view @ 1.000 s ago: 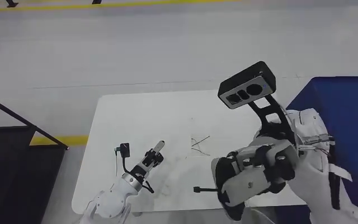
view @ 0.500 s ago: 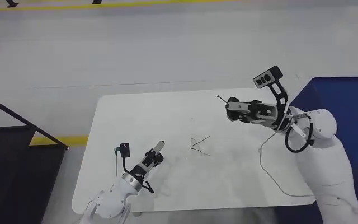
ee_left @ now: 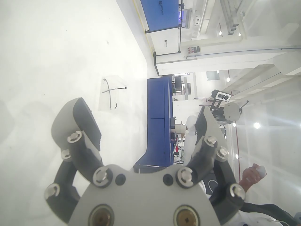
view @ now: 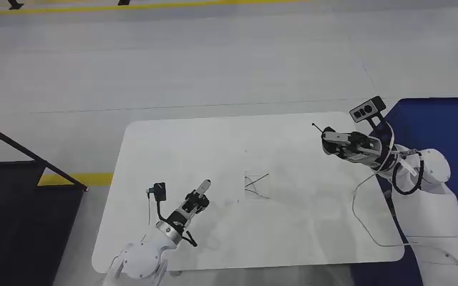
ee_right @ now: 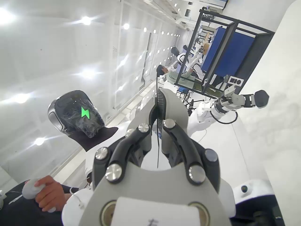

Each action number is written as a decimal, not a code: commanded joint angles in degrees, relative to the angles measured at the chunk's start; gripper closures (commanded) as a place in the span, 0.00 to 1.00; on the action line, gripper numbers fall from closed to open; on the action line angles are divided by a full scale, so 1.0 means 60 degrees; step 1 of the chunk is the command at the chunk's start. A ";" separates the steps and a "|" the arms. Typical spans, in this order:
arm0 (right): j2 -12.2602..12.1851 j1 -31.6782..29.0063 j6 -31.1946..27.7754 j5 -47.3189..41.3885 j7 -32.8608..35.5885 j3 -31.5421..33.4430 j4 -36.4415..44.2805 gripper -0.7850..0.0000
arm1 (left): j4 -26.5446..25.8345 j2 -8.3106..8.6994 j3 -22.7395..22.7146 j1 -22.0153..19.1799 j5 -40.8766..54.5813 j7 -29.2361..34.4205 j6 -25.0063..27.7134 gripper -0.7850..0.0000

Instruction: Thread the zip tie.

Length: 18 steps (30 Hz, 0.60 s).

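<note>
The zip tie (ee_right: 157, 83) is in your right gripper (ee_right: 159, 99): a thin black strip pinched between the two closed fingers, with its free end poking out past the fingertips and its other end running back toward the wrist. From the top view that gripper (view: 328, 137) is held above the right-hand part of the desk (view: 179, 143), near the far edge, and the tie's tip points away toward the far left.

The crossed zip ties (view: 255, 184) lie flat near the middle of the desk, one strip laid over another so they form an X, with a shorter bit just beside them. In the left wrist view they (ee_left: 110, 92) appear to sit on a clear sheet (ee_left: 103, 105), though you cannot be sure of its edges.

Your left gripper (ee_left: 143, 116) is spread wide with nothing between its fingers. It sits low over the near left part of the desk (view: 203, 187), pointing toward the crossed ties and well apart from them. The two grippers are far from each other, with the crossed ties between them.

A blue panel (view: 429, 121) stands beside the right end of the desk.
</note>
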<state>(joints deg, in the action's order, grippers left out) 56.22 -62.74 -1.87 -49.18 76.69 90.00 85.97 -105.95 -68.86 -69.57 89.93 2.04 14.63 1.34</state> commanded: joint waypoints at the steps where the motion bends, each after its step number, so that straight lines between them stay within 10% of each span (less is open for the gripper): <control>1: 0.0000 0.0000 0.0000 0.0000 0.0000 0.0000 0.0000 1.00 | -0.0331 -0.0042 0.0497 -0.0295 -0.1094 -0.0040 -0.0308 0.00; 6: 0.0000 0.0000 0.0000 0.0000 0.0000 0.0000 0.0000 1.00 | -0.0427 -0.0327 0.1977 -0.1631 -0.2566 -0.0637 -0.1442 0.00; 18: -0.0020 -0.0050 -0.0033 0.0277 -0.0115 0.0030 0.0079 1.00 | -0.0427 -0.0327 0.1977 -0.1631 -0.2566 -0.0637 -0.1442 0.00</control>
<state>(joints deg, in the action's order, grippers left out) 56.19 -62.88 -1.92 -48.80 76.42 90.03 86.17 -108.51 -70.83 -57.71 80.15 -13.35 10.81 -7.31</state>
